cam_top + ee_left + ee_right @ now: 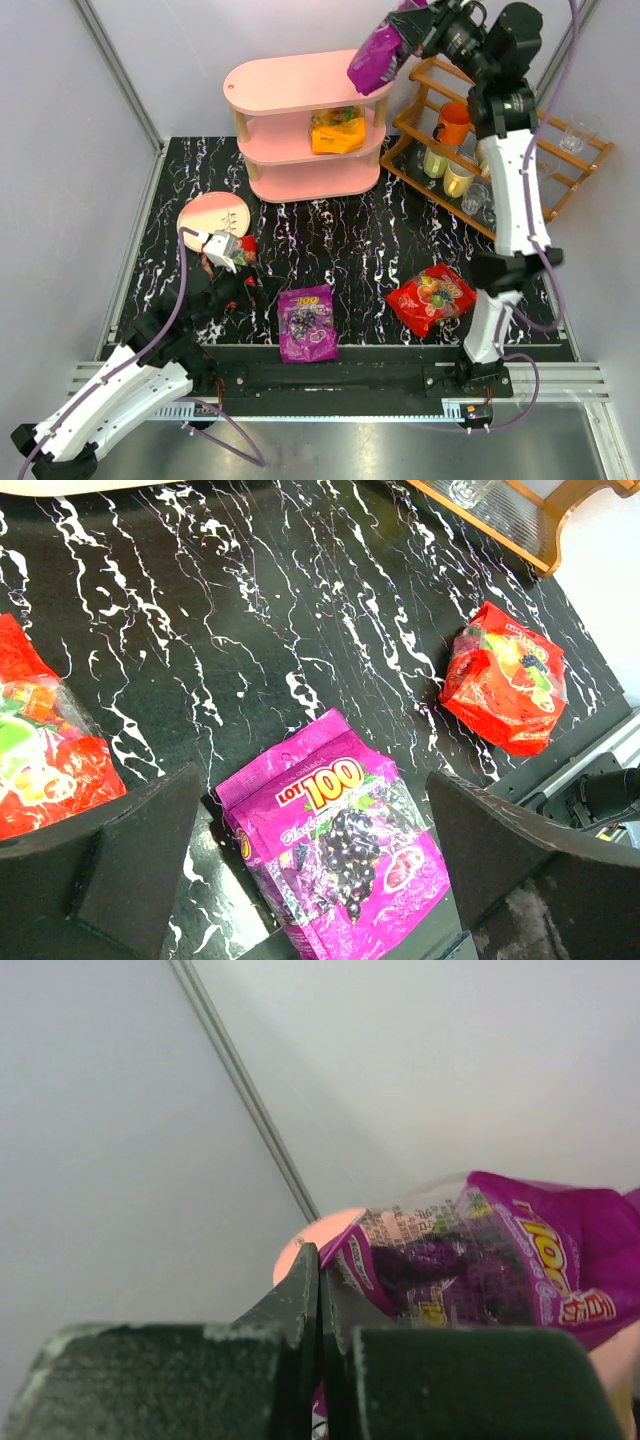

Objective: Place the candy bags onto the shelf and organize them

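The pink shelf (280, 86) stands at the back of the table. An orange candy bag (337, 131) lies on its middle tier. My right gripper (408, 36) is shut on the edge of a purple bag (377, 56) and holds it in the air over the top tier's right end; the right wrist view shows the gripper (319, 1256), the bag (500, 1260) and a bit of the shelf (296, 1248). My left gripper (238, 280) is open and empty (312, 785) above a second purple bag (335, 840), which lies flat (307, 322). One red bag (432, 298) lies at the front right and also shows in the left wrist view (505, 675). Another red bag (40, 750) lies just left of my left fingers.
A brown slatted rack (500, 225) with an orange mug (452, 122), cups and glasses stands at the right, close to the shelf. A pink plate (212, 216) lies at the left. The table's metal front rail (330, 385) runs near the purple bag.
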You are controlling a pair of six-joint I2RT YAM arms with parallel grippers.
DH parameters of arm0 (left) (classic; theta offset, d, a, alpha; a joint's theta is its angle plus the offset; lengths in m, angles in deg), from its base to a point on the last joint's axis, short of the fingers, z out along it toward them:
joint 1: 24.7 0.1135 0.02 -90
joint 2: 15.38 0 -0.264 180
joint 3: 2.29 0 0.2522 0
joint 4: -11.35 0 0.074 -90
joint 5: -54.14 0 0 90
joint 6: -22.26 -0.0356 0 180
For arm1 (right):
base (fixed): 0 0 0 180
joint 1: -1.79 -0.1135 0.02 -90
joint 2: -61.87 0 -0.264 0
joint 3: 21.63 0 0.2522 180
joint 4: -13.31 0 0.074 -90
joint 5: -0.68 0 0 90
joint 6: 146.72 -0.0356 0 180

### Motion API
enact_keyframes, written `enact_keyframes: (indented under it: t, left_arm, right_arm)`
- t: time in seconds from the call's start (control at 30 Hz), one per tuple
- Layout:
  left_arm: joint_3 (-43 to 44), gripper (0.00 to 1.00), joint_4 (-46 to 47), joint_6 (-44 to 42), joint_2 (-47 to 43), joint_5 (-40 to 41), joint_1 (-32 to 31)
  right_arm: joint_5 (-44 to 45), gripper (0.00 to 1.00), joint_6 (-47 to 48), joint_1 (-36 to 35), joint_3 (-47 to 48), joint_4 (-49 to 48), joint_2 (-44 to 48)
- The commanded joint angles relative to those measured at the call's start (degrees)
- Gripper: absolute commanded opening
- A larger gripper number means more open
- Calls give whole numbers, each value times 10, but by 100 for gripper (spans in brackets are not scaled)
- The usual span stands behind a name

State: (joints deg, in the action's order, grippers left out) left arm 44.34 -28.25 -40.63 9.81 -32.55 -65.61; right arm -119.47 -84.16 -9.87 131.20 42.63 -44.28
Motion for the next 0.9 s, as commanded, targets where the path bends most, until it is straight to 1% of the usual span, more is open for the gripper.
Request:
enact_keyframes:
  t: [0.0, 0.07, 0.1, 0.13, 0.2, 0.27, 0.3, 0.37, 0.53, 0.63, 0.87]
  left_arm:
    - [-3, 99, 41, 4, 6, 8, 3]
    - [-3, 99, 46, 5, 11, 7, 3]
    - [-7, 99, 48, 5, 13, 6, 3]
    - [-10, 99, 54, 7, 14, 5, 3]
    - [-15, 99, 62, 7, 18, -1, 3]
    - [-17, 99, 69, 7, 26, -1, 3]
    - [-19, 99, 70, 6, 29, -1, 3]
    - [-22, 99, 75, 1, 41, 0, 3]
    - [-15, 99, 82, -9, 63, -5, 3]
    - [-15, 99, 84, -10, 68, -8, 3]
    - [-17, 99, 77, -7, 54, -2, 3]
  right_arm:
    - [-40, 0, -65, -14, 268, -11, -165]
    - [-46, 0, -84, -14, 289, -64, -200]
    - [-47, 0, -90, -16, 252, -93, -205]
    - [-45, 0, -89, -18, 222, -149, -202]
    - [-39, 0, -83, -20, 170, -194, -204]
    - [-56, 0, -82, -24, 191, -189, -231]
    - [-61, 0, -89, -25, 224, -183, -261]
    - [-70, 0, -88, -28, 238, -170, -279]
    - [-60, 0, -60, -37, 161, -173, -260]
    - [-55, 0, -60, -38, 163, -141, -275]
    - [-69, 0, -60, -60, 167, -112, -298]
